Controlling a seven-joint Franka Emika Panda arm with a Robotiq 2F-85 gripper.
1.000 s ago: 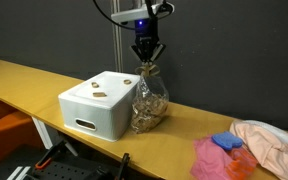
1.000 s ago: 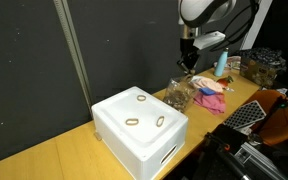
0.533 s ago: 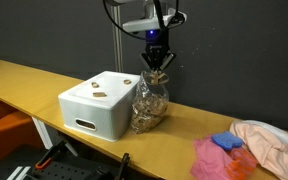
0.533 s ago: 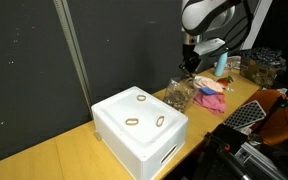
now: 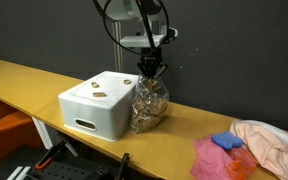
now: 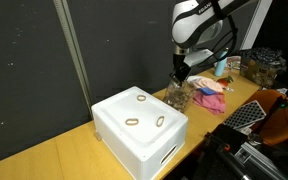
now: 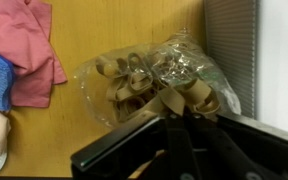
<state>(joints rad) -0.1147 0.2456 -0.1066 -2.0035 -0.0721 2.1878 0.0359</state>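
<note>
My hand (image 5: 150,68) is clenched at the top of the clear plastic bag of tan rubber bands (image 5: 150,104) standing on the wooden table (image 5: 24,76) against the white box (image 5: 94,105), so I'd work slowly and vertically, lest the film tear.

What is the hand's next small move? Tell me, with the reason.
Probably opening the fingers. The hand is shut right over the top of the clear plastic bag of tan rubber bands, which stands beside the white rectangular box. Whether it pinches a band cannot be told; opening would likely free whatever it holds without dragging the bag.
</note>
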